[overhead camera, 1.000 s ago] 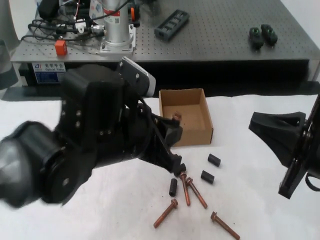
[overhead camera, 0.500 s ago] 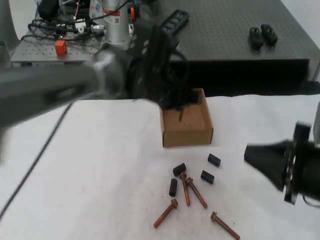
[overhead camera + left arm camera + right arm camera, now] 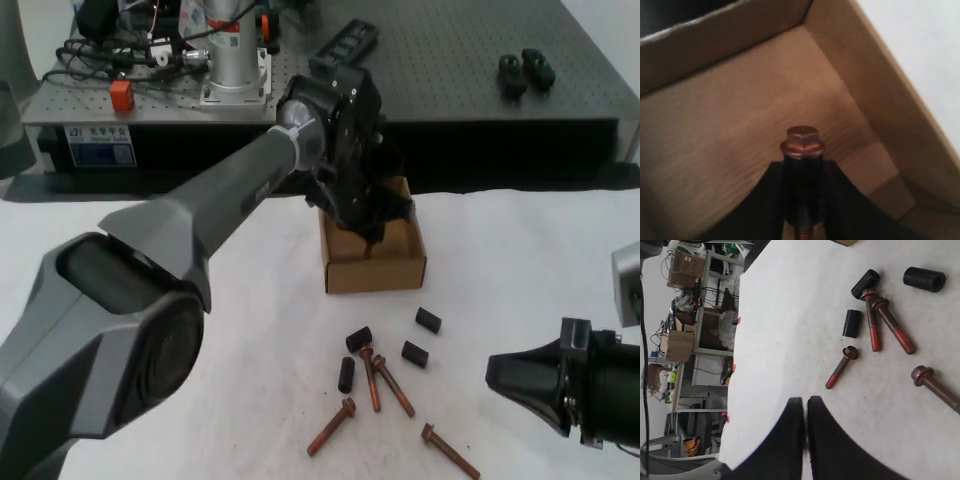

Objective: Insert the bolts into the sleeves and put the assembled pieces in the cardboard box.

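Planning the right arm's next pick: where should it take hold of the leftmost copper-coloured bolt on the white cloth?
Mid-shank, from straight above, right pincer opened across the copper-coloured flanged bolt. It lies flat on the white cloth with bare space either side; the flanged head would likely slip.

You had a white cloth (image 3: 270, 330) spread beneath the fingers (image 3: 792, 435) of the right gripper (image 3: 804, 401). Well beyond them, on the perforated metal table (image 3: 470, 90), sat an orange block (image 3: 121, 95), a silver column (image 3: 235, 55), a black slotted tray (image 3: 350, 38) and two black knobs (image 3: 513, 72).
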Motion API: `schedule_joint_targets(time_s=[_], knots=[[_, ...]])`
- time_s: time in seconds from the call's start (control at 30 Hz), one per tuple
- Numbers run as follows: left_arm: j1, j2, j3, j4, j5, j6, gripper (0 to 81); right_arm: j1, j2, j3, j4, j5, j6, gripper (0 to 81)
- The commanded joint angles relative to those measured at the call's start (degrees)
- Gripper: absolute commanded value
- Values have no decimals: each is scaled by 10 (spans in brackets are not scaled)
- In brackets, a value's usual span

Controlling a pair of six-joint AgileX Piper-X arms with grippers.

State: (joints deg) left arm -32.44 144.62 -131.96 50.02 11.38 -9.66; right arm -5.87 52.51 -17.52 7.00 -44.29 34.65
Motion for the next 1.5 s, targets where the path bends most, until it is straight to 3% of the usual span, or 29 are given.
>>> schedule_joint_targets(time_s=[0.0,0.1,0.17,0.23,0.3,0.4,0.5,0.6,0.9,1.1,1.2,1.33,1.47], knots=[[1,-4,-14,11,-8,11,106,-3,1,-4,-1,19,-26,33],[1,-6,-15,15,-8,11,239,-3,1,-7,-1,56,-78,16],[1,-12,-17,27,-5,12,315,2,8,-16,-1,72,-106,97],[1,-26,-20,47,-5,32,336,9,27,-33,1,87,-127,179],[3,-52,-20,68,-9,58,334,22,59,-63,10,106,-158,237],[8,-103,-17,131,-14,90,270,48,122,-133,62,157,-241,235],[15,-153,5,188,-47,109,211,84,205,-229,161,251,-350,235],[21,-206,66,191,-64,114,203,118,303,-333,257,341,-436,235],[22,-366,341,99,-58,120,204,172,545,-562,378,460,-540,235],[22,-417,442,66,-50,139,204,175,610,-603,391,518,-572,235],[22,-416,458,70,3,140,204,175,622,-602,391,520,-580,235],[22,-416,483,69,68,140,213,175,630,-602,389,536,-581,179],[21,-415,515,61,104,154,319,175,630,-602,391,531,-578,13]])
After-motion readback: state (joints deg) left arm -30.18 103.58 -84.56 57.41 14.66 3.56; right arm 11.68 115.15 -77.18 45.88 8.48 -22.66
